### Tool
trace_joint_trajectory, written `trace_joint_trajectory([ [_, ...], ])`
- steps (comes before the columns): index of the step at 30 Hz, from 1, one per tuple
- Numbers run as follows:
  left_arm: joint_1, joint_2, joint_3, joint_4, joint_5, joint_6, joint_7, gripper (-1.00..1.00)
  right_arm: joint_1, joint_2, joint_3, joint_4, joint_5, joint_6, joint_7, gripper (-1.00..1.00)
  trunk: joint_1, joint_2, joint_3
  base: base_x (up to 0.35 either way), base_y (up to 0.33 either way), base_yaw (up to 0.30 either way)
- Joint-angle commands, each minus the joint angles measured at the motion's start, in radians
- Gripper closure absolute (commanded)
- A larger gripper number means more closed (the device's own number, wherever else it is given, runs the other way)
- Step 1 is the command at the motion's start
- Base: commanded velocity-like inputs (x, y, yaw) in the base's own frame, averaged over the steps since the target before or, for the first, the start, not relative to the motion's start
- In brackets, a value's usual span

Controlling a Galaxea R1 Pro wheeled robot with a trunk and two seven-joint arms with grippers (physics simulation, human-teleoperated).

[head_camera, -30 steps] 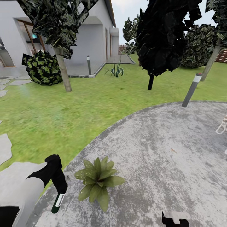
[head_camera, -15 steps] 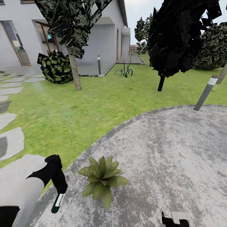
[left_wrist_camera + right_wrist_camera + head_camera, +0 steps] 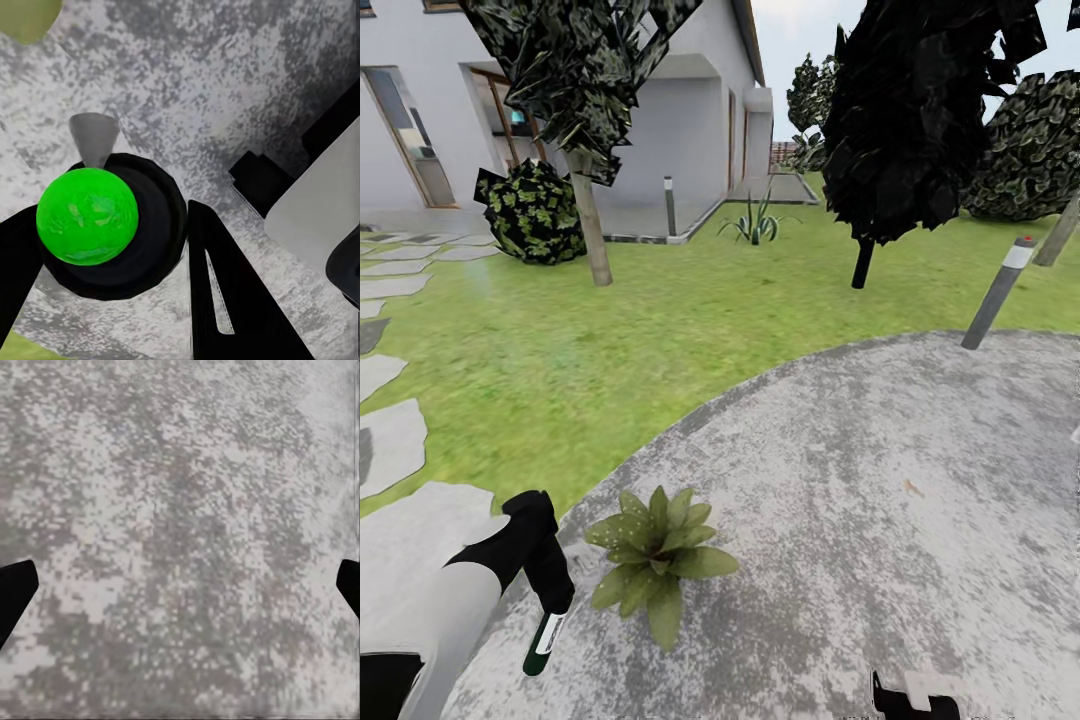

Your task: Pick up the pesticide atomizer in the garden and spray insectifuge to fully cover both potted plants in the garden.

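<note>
Head view shows the left gripper (image 3: 548,600) clamped on the pesticide atomizer (image 3: 543,643), whose dark green body with its white label band hangs below the fingers over the edge of the grey stone patio (image 3: 880,500), and one potted plant (image 3: 650,560) sits on the stone just beside that gripper, toward the robot's right. Left wrist view looks down the black fingers (image 3: 217,292) onto the bottle's bright green end (image 3: 87,216). Right wrist view shows the right gripper (image 3: 180,585) spread wide over bare patio, well apart from the plant.

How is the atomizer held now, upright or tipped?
Upright: the pesticide atomizer hangs bottom-down and slightly slanted from the left gripper, beside the potted plant.
</note>
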Motion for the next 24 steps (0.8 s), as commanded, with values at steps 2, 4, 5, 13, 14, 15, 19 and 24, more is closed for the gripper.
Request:
trace_joint_trajectory([
  [2,0.000,0.001,-0.004,-0.001,-0.003,0.011,-0.007,1.00,-0.001,0.000,-0.005,0.001,0.011,-0.003,-0.005,-1.00,-0.001,0.000,-0.001,-0.222,-0.193,0.049],
  [4,0.000,0.001,-0.005,-0.001,-0.003,0.011,-0.007,1.00,-0.001,0.000,-0.005,0.001,0.011,-0.003,-0.005,-1.00,-0.001,0.000,-0.001,-0.119,-0.178,0.179],
  [5,0.000,0.001,-0.006,-0.001,-0.003,0.011,-0.007,1.00,-0.001,0.000,-0.005,0.001,0.010,-0.003,-0.005,-1.00,-0.001,0.000,-0.001,-0.051,-0.126,0.235],
  [13,-0.016,-0.018,-0.016,-0.005,-0.067,0.012,-0.027,1.00,-0.001,0.000,-0.005,0.002,0.011,-0.003,-0.005,-1.00,-0.001,0.000,-0.001,-0.009,-0.022,0.101],
  [14,-0.026,-0.031,-0.017,-0.006,-0.101,0.012,-0.043,1.00,-0.001,0.000,-0.005,0.002,0.011,-0.003,-0.005,-1.00,-0.001,0.000,-0.001,0.000,-0.001,0.004],
  [15,-0.043,-0.039,-0.016,-0.005,-0.138,0.012,-0.070,1.00,-0.001,0.000,-0.005,0.002,0.011,-0.003,-0.005,-1.00,-0.001,0.000,-0.001,0.000,0.000,0.002],
  [19,-0.088,-0.045,-0.015,-0.006,-0.192,0.027,-0.155,1.00,-0.001,0.000,-0.005,0.002,0.011,-0.003,-0.005,-1.00,-0.001,0.000,-0.001,0.000,0.000,0.000],
  [24,-0.077,-0.016,-0.008,-0.003,-0.196,0.028,-0.157,1.00,-0.001,0.000,-0.005,0.002,0.011,-0.003,-0.005,-1.00,-0.001,0.000,-0.001,0.000,0.000,0.000],
])
